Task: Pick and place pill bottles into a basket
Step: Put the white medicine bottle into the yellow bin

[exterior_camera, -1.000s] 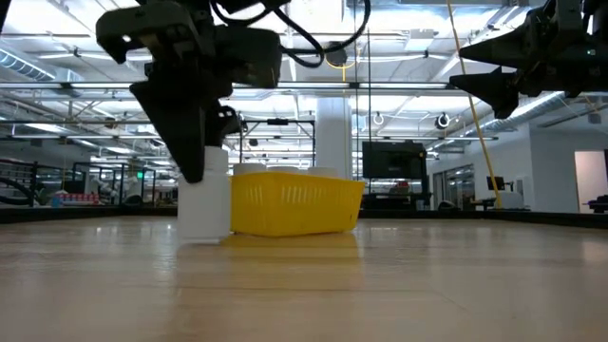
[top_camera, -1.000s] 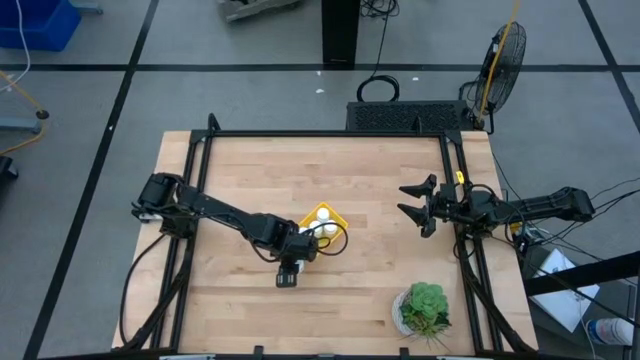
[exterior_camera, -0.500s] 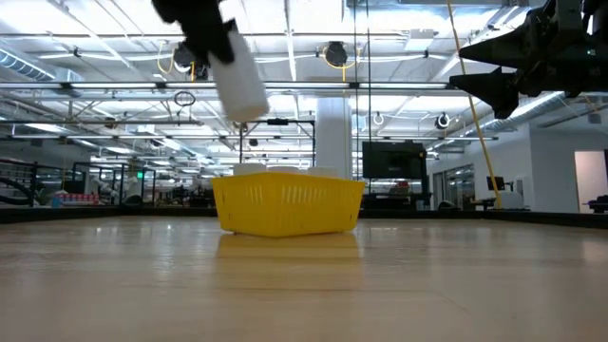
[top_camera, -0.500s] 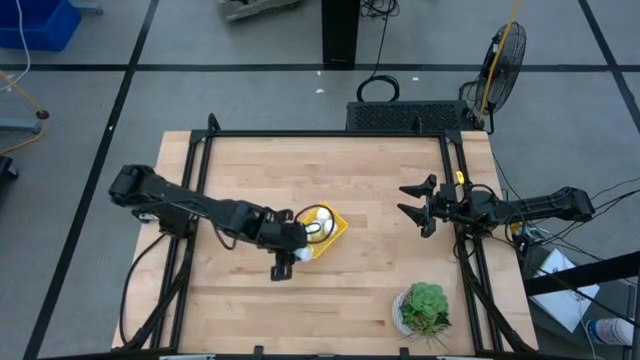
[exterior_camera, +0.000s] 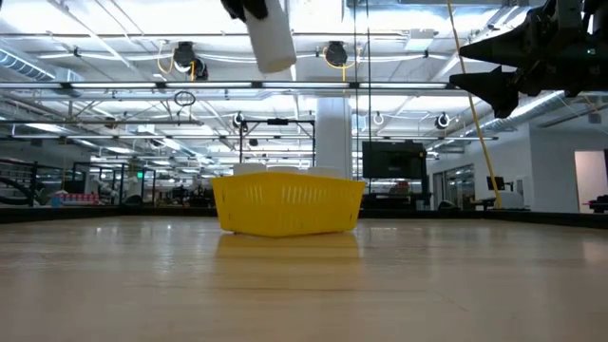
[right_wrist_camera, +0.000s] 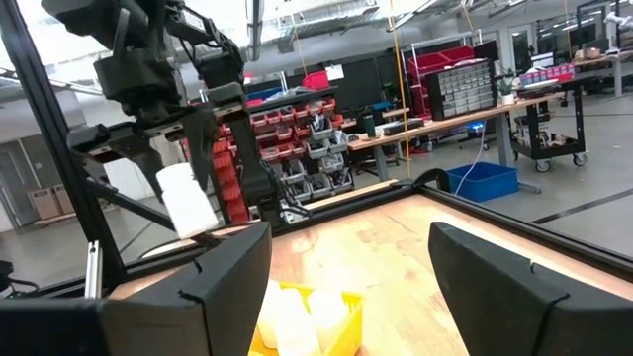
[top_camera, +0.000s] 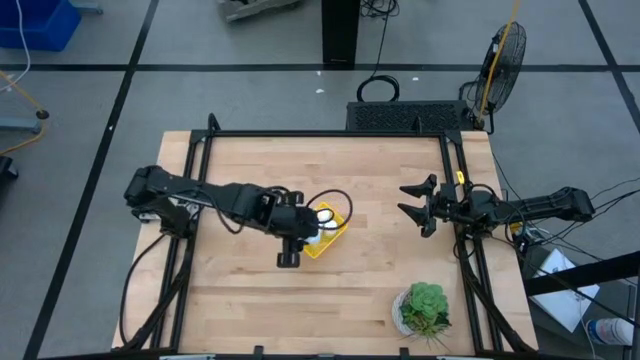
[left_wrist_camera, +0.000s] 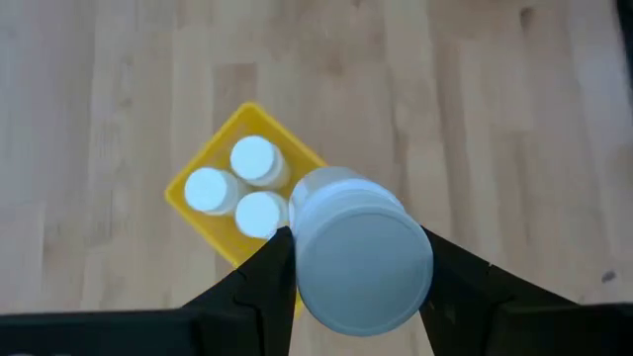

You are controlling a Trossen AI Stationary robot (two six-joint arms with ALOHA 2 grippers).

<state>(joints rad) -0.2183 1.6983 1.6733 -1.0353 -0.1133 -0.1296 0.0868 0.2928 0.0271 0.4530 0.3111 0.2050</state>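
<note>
My left gripper (top_camera: 300, 238) is shut on a white pill bottle (left_wrist_camera: 361, 247), held high over the near-left side of the yellow basket (top_camera: 328, 232). The low view shows that bottle (exterior_camera: 271, 38) well above the basket (exterior_camera: 288, 201). The basket (left_wrist_camera: 213, 213) stands on the table and holds three white-capped bottles (left_wrist_camera: 247, 183) upright. My right gripper (top_camera: 415, 205) is open and empty, above the table's right side, far from the basket; it also shows in the low view (exterior_camera: 480, 65). My left gripper pinches the bottle's round sides (left_wrist_camera: 297, 247) between its two fingers (left_wrist_camera: 265, 287), one on each side. The fingers come from above, pointing down. The bottle is lifted clear and hangs slightly tilted, its lower end (exterior_camera: 275, 65) free in the air above the basket.
A green plant in a white pot (top_camera: 425, 308) stands at the table's near right corner. Black frame rails (top_camera: 325, 134) run along the table's far, left and right edges. Bare wood lies on all sides of the basket.
My left gripper has lifted the bottle from the table, where it stood at the basket's left side. It has carried it up and toward the table's right, over the basket. The bottle has tipped a little in the hold.
</note>
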